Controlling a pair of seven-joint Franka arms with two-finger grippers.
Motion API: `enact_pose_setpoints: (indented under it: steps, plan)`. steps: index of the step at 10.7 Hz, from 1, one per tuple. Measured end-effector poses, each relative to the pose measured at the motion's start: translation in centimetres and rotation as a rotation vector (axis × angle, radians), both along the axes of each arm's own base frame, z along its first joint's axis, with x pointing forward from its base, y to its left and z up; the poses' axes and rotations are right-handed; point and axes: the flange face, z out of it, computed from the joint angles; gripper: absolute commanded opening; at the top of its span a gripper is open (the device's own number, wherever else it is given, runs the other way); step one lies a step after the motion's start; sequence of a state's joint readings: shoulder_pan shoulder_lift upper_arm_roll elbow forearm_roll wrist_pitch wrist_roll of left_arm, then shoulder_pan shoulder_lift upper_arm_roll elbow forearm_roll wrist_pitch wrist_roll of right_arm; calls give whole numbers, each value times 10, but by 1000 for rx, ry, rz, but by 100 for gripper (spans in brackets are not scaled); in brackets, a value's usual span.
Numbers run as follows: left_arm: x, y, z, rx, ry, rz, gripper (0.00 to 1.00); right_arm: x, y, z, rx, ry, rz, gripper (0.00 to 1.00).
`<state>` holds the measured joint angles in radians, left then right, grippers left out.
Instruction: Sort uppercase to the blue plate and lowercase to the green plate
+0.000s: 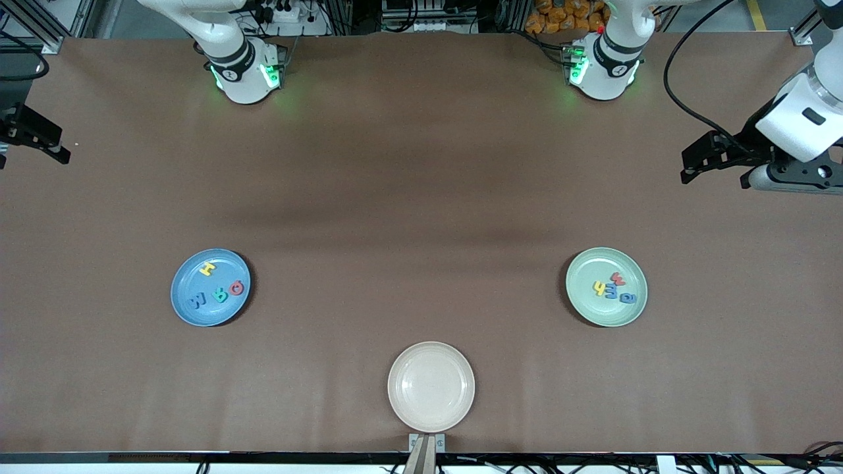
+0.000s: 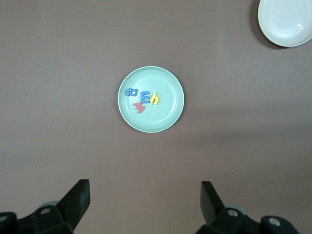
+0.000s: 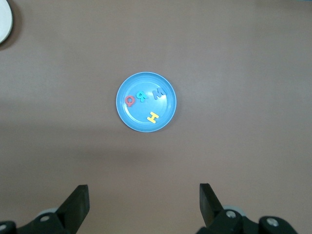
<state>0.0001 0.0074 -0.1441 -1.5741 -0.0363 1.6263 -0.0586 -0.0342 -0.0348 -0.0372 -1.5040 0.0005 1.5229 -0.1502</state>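
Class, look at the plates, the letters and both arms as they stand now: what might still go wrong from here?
1. The lowercase letters crowd together on the green plate, some apparently touching, so one could be miscounted.
2. The uppercase letters look light; a nudge to the blue plate might scatter them.
3. The cream plate lies nearest the front camera; an arm reaching low could bump it. Both the left gripper and right gripper hang open, high above.

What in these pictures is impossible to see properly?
- Right claw: cut off by the front view's edge, so most of its arm is out of sight.
- Left claw: its wrist view shows only the fingertips at the picture's edge.
- Cream plate: cut off at a corner in both wrist views.
- Letters on the green plate: too small and bunched in the front view to read surely.
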Motion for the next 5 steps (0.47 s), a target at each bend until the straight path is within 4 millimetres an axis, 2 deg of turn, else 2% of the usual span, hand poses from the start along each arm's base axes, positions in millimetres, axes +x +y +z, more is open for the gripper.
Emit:
enact_pose_setpoints:
  steps: [5]
  plan:
    - [1,0,1,-2,-11,0,100,0,2,0,-4,0,4,100]
